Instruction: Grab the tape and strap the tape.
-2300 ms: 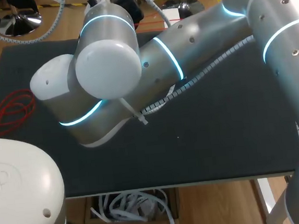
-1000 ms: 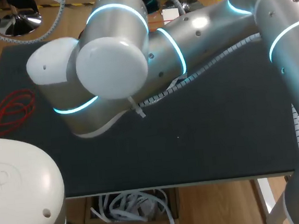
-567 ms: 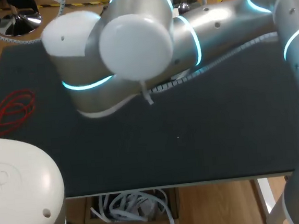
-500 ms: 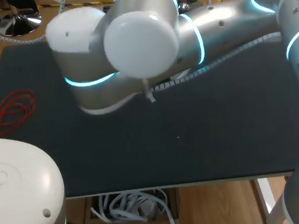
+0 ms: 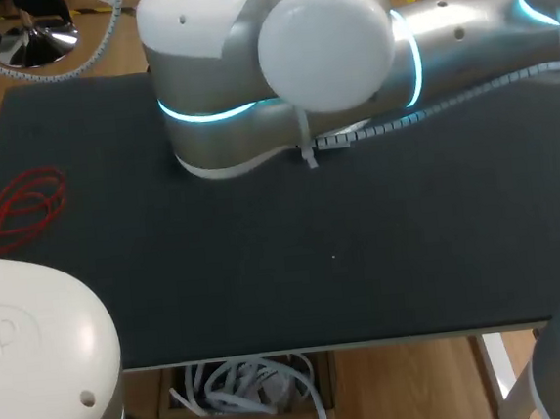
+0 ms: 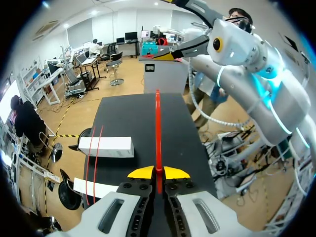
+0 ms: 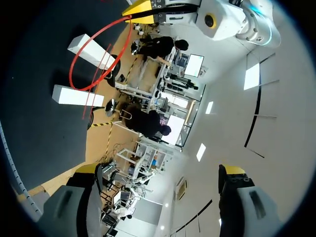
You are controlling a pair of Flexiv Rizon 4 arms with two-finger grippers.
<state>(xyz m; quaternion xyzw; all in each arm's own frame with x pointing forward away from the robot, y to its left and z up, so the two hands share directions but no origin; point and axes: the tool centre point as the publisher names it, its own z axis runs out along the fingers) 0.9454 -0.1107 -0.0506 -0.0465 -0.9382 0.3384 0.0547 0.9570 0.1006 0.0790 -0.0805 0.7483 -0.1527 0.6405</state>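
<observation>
The silver right arm (image 5: 325, 49) has swung away across the dark worktop (image 5: 266, 270), right tool (image 7: 160, 170) gaping empty. The left tool (image 6: 158, 173) pinches the thin red tape (image 6: 158, 123), now a closed loop, so strapping looks done.

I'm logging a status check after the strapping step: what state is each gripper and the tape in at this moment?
Left gripper: shut on the red tape.
Right gripper: open, with nothing between its fingers.
Red tape: pinched by the left gripper, with all of it hanging in one closed loop.
</observation>
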